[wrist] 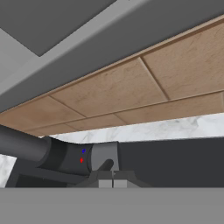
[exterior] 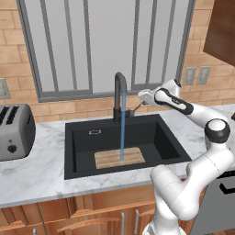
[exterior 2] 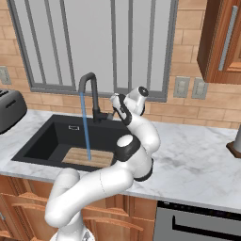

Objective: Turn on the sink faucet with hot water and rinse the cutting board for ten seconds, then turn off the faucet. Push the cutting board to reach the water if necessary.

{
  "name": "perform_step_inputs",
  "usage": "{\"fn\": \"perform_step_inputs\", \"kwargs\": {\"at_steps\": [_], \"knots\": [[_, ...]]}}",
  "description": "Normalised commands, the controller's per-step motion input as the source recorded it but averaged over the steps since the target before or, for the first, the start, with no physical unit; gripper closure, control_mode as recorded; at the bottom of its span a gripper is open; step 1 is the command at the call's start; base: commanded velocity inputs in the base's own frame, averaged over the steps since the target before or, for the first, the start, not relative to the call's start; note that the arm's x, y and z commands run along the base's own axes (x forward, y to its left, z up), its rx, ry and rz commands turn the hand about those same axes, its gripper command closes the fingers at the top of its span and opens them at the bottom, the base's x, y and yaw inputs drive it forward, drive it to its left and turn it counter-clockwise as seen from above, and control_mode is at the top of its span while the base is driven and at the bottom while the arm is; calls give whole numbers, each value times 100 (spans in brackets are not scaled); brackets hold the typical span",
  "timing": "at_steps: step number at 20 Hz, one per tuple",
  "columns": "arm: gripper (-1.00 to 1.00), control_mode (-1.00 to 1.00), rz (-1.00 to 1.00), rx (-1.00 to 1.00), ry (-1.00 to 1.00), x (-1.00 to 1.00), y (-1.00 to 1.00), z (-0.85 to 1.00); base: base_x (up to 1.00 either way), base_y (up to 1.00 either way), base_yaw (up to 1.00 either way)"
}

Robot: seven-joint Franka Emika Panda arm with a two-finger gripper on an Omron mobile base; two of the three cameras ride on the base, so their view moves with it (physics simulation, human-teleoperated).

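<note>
The matte-black sink faucet arches over the black sink. From its spout a thin blue stream of water falls straight onto the light-wood cutting board, which lies flat on the basin floor near the front. My gripper is shut, its tips side by side. They sit right at the grey side lever on the faucet's base. Nothing is held between the fingers.
A grey toaster stands on the marble counter left of the sink. Behind the faucet runs a window sill and brick wall. A wooden cabinet hangs at the upper right.
</note>
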Motion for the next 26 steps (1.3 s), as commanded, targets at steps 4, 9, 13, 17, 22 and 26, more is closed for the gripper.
{"fn": "perform_step_inputs", "kwargs": {"at_steps": [4,9,13,17,22,26], "knots": [[100,-100,0,0,0,0,0,0,0,0,0],[100,-100,0,0,0,0,0,0,0,0,0],[100,-100,0,0,0,0,0,0,0,0,0],[100,-100,0,0,0,0,0,0,0,0,0],[100,-100,0,0,0,0,0,0,0,0,0],[100,-100,0,0,0,0,0,0,0,0,0]]}}
